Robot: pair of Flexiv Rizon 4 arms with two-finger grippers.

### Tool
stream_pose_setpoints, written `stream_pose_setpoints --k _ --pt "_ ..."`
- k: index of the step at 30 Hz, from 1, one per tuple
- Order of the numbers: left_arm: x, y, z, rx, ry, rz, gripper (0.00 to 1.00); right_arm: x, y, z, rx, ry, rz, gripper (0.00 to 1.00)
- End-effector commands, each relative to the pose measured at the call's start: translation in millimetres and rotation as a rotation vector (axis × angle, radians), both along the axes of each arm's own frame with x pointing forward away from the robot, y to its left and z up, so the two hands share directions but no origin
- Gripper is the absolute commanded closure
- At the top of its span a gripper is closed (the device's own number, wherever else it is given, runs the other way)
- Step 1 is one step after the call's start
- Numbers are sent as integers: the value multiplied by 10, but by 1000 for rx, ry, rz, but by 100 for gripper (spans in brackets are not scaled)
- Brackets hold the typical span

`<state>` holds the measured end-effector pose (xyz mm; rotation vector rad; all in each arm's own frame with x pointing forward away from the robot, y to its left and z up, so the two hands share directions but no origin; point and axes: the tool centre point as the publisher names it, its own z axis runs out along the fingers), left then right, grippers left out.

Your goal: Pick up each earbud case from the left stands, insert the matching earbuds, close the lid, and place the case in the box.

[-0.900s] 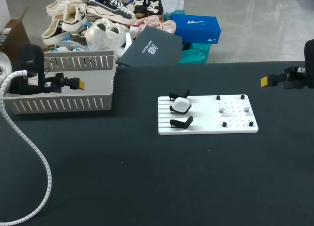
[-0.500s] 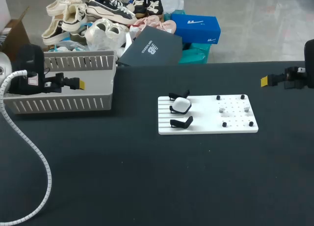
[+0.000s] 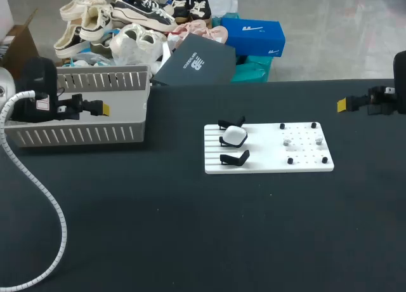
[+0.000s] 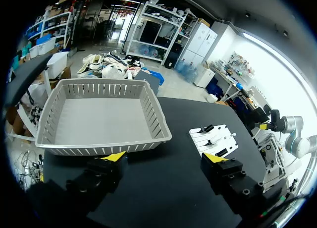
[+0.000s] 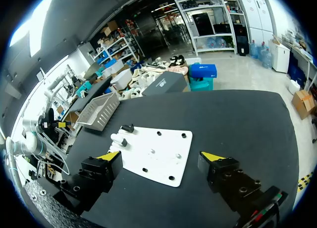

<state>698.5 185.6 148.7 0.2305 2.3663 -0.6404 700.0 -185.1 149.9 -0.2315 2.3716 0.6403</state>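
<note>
Wide apart is how the yellow-tipped fingers of my left gripper [image 4: 164, 157] stand, holding nothing. Those of my right gripper [image 5: 160, 155] are spread just as wide and grip nothing either.

I see my left gripper hanging at the left edge of the black-topped bench [image 3: 190, 228], by the grey slotted plastic basket [image 3: 82, 134]. From that arm's wrist camera the basket lies just ahead of the fingertips, its near wall facing them.

My right gripper hangs at the bench's far right corner, pointing in toward the white rectangular perforated board [image 3: 266, 162]. It is well apart from the board. The board lies flat near the middle of the bench, a little toward the right edge.

On the board's left end sits the small white rounded earbud case [image 3: 234, 136], between two black clip-shaped stands [image 3: 235, 157] that carry nothing. I cannot tell from these views whether its lid is open.

Across the board's right half stand several small black pegs [image 3: 290, 160]. Among them are two small pale pieces [image 3: 287, 141], too small for me to identify. Neither gripper touches the case, the board or the basket.
</note>
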Motion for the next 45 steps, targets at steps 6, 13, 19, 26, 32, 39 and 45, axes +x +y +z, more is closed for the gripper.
stream_pose_setpoints --k 6,13,19,26,32,39,45 --pt "11 -6 11 6 6 1 0 5 -8 -1 1 1 3 0" --pt "11 -6 11 6 6 1 0 5 -8 -1 1 1 3 0" --pt "11 -6 11 6 6 1 0 5 -8 -1 1 1 3 0" --pt "29 -34 18 17 -8 -41 0 5 -8 -1 1 1 3 0" --pt "60 -164 110 56 -101 -192 0 5 -8 -1 1 1 3 0" --pt "173 -336 176 79 -222 -370 0 5 -8 -1 1 1 3 0" --pt "212 -518 135 109 -312 -581 0 5 -8 -1 1 1 3 0"
